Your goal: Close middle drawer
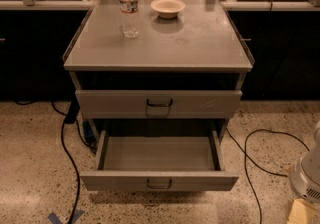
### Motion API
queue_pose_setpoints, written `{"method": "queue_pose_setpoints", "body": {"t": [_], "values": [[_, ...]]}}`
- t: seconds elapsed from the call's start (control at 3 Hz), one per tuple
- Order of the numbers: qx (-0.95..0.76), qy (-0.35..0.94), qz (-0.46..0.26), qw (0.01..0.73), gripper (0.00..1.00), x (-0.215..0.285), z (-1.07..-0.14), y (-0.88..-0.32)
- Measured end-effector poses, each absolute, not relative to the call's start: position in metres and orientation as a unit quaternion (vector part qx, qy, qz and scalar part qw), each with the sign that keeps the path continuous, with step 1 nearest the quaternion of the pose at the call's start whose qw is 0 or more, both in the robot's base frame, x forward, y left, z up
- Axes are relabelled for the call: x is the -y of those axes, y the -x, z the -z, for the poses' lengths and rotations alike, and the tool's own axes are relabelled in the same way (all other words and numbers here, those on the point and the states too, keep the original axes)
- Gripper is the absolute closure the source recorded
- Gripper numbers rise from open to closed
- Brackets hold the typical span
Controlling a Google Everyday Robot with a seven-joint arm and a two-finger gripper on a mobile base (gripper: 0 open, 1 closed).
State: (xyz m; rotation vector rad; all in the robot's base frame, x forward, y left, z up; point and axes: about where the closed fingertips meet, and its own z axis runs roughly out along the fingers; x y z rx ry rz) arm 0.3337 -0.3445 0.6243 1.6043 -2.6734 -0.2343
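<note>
The middle drawer is pulled far out of the grey metal cabinet. Its shallow grey tray holds nothing, and its low flat front carries a small dark loop handle. The top drawer above it is shut. The lowest drawer is hidden under the open one. My gripper is partly in view. Its white rounded body shows at the right edge, to the right of the open drawer and apart from it.
A water bottle and a small bowl stand on the cabinet top. Black cables run over the speckled floor left and right of the cabinet. A pale yellow finger of my gripper shows at the bottom right. Dark counters stand behind.
</note>
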Motion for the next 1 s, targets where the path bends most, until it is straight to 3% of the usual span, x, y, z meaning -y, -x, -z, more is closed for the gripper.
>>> {"method": "queue_pose_setpoints", "body": {"t": [1.0], "values": [[0.827,-0.550,0.113,0.025,0.00,0.324,-0.573,-0.299]]}}
